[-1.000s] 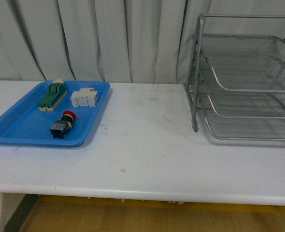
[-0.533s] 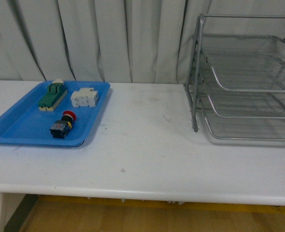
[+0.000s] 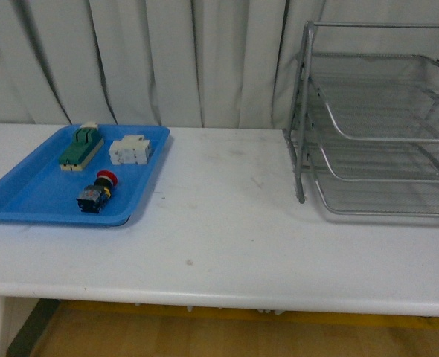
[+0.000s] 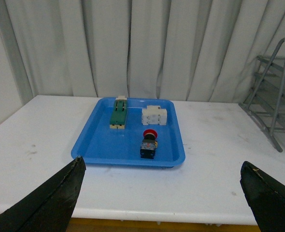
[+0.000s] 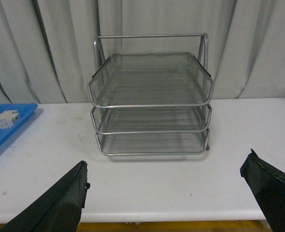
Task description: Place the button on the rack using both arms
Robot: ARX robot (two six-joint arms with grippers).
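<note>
The button (image 3: 96,192), with a red cap, yellow collar and dark body, lies on its side in the blue tray (image 3: 26,197) at the table's left; it also shows in the left wrist view (image 4: 149,143). The silver wire rack (image 3: 376,123) stands at the right, seen front-on in the right wrist view (image 5: 151,101). Neither arm shows in the front view. My left gripper (image 4: 162,193) is open and empty, held back over the table's near edge, facing the tray (image 4: 99,145). My right gripper (image 5: 166,193) is open and empty, held back facing the rack.
In the tray, a green-topped beige block (image 3: 81,148) and a white blocky part (image 3: 129,149) lie behind the button. The white table (image 3: 227,223) stretches between tray and rack. Grey curtains (image 3: 167,59) hang behind. The tray's corner shows in the right wrist view (image 5: 7,130).
</note>
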